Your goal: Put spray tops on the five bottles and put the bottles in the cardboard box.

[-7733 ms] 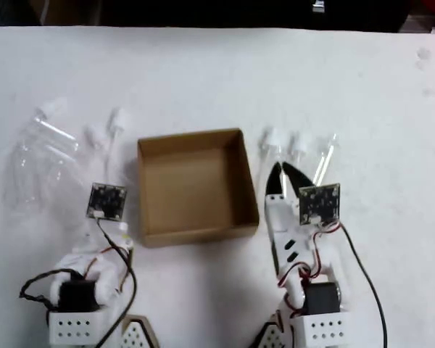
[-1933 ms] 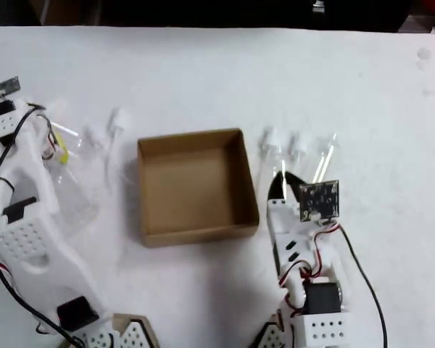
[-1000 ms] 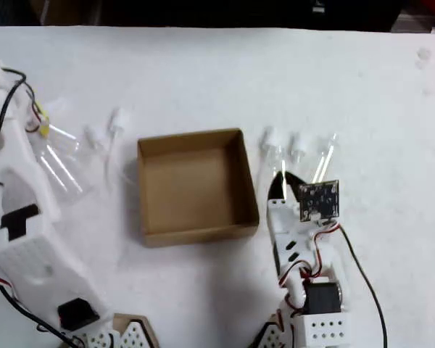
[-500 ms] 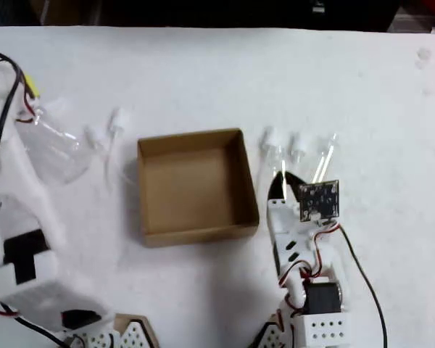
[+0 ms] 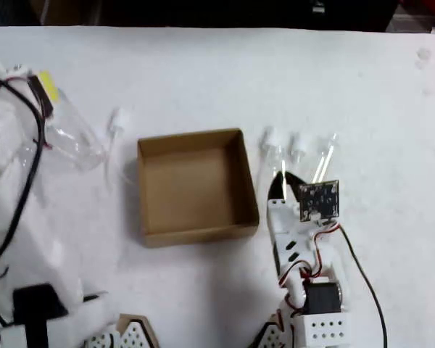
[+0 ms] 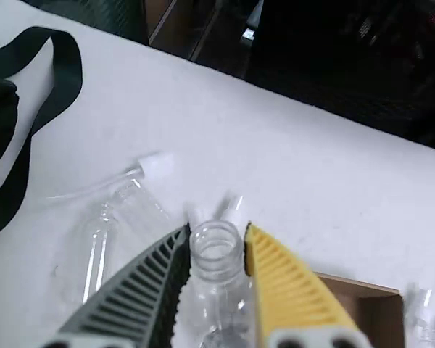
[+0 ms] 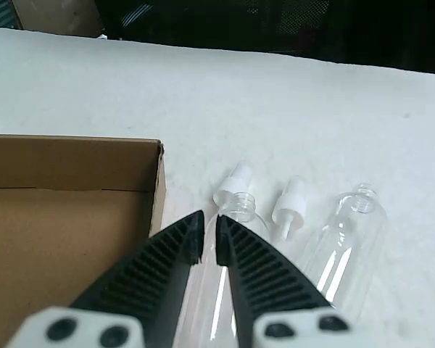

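Left tool [image 6: 216, 233] clamped on an uncapped bottle [image 6: 217, 262]; right tool [image 7: 210, 235] narrow.
High view: the held bottle is left of the cardboard box [image 5: 192, 185]; the right tool sits on the bench [image 5: 203, 72] just right of it. Left wrist view: grey and yellow fingers grip the bottle's neck. Right wrist view: fingers nearly together, gripping nothing; a spray top [image 7: 290, 203] lies just beyond.

The left arm [image 5: 11, 217] and right arm [image 5: 286, 232] are white plastic. The left gripper [image 6: 216, 235] has 1 grey and 1 yellow ribbed finger; the right gripper [image 7: 209, 221] has 2 black ones. The right arm carries a dark square circuit board [image 5: 319, 201], red and black cables [image 5: 313, 255] and a perforated base [image 5: 325, 330].
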Motion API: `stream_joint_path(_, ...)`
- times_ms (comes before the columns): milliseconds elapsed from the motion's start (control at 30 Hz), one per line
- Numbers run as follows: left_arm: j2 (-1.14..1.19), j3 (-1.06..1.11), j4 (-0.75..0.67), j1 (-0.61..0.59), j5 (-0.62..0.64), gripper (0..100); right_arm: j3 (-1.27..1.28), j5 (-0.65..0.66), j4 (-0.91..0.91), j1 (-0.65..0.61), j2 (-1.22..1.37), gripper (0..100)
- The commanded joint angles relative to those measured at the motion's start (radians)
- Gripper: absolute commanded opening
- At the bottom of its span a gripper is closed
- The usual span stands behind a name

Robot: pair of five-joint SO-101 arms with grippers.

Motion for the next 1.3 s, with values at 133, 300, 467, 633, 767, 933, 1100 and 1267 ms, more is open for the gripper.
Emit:
stream_joint_path(133,-0.286,0.298,-0.064,0.163,0.008,7,0.009,-0.008,0.002,-0.004,-0.002,1.9)
stream_joint_path(300,-0.473,0.522,-0.241,0.217,0.008,7,0.009,-0.008,0.002,-0.004,-0.002,1.9)
stream_joint_path(467,-0.648,0.809,-0.460,0.262,0.008,7,0.009,-0.008,0.002,-0.004,-0.002,1.9)
stream_joint_path(633,-0.789,1.088,-0.681,0.308,-0.029,7,0.009,-0.008,0.002,-0.004,-0.002,1.9)
stream_joint_path(767,-0.889,1.283,-0.844,0.344,-0.123,8,0.009,-0.008,0.002,-0.004,-0.002,1.9)
stream_joint_path(933,-1.018,1.487,-1.017,0.360,-0.140,8,0.009,-0.008,0.002,-0.004,-0.002,1.9)
stream_joint_path(1100,-1.129,1.656,-1.137,0.386,-0.137,8,0.009,-0.008,0.002,-0.004,-0.001,1.9)
stream_joint_path(1267,-1.202,1.794,-1.275,0.440,-0.140,8,0.009,-0.008,0.002,-0.004,0.001,1.9)
